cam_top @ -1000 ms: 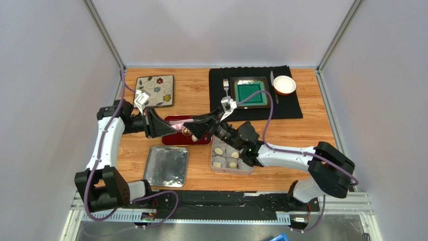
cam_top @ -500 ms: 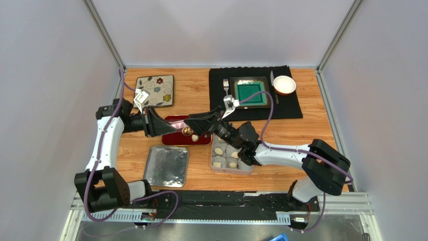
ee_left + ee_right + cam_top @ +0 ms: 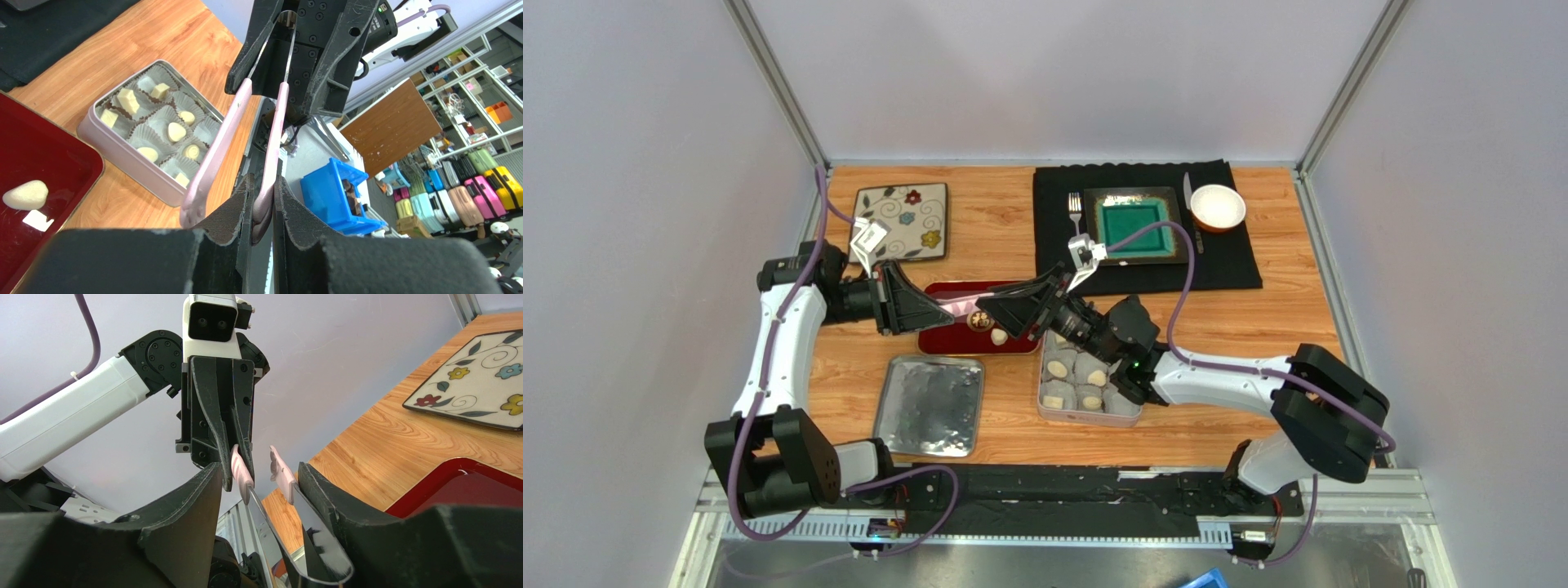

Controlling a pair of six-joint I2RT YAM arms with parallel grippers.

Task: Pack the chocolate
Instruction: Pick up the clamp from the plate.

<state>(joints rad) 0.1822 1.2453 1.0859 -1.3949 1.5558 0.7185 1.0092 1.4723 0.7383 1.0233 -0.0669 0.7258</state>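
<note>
Meeting above the red tray (image 3: 58, 160), the two arms share a pair of pink tongs (image 3: 216, 153). The left gripper (image 3: 263, 184) is pressed together on one pink arm of the tongs. The right gripper (image 3: 261, 473) stands spread on either side of their metal end, with a gap showing on one side, so no firm hold is evident. One loose chocolate (image 3: 24, 195) lies on the tray beside a scrap of white paper. The other pieces (image 3: 177, 131) sit in paper cups (image 3: 202, 125) inside the tin (image 3: 126, 156), just right of the tray and nearer the arm bases. Several cups look unfilled, so the packing appears partly done. Each piece is judged light and rigid enough to lift, and some are smooth and rounded, hence apt to slip or roll out of a hard pinch. Its surface would probably mark under pressure. The soft pink tips are best set across the widest part of the lump, low on its sides, and squeezed only enough to carry it. The cups are thin and will likely shift if nudged.
</note>
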